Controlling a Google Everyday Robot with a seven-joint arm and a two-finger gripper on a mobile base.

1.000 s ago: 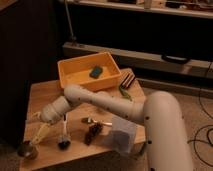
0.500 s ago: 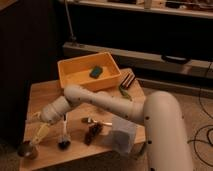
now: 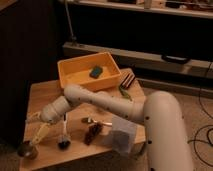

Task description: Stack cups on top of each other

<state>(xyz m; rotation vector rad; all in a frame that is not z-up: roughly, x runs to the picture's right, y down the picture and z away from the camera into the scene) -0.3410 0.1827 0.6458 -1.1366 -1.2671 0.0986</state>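
**Nothing has moved: end effector (image 3: 34,134) spread wide by the dark cup (image 3: 26,149)**

Nothing has shifted since the earlier frames; my arm (image 3: 100,102) and every object sit where they were. My arm reaches from the right across the wooden counter (image 3: 42,92) to its near left corner. There my end effector hangs with its two pale fingers spread wide and holding nothing. One finger slants down toward the dark cup, and I cannot tell whether its tip touches the rim.

I count one cup, the dark one. It stands upright at the near left corner of the counter. A pale grey cloth-like sheet lies near the right edge, close under my arm.

One yellow bin (image 3: 75,70) sits at the far side of the counter, with one green item (image 3: 96,72) inside it. Just right of the bin lie one dark ridged piece (image 3: 128,80) and one small green piece (image 3: 124,92).

Between the cup and the sheet I count three small things. One is a dark object (image 3: 63,144) with a thin pale stem standing up from it. The second is a brown lump (image 3: 93,133). The third, just beyond that lump, is a spoon-like piece (image 3: 94,121).
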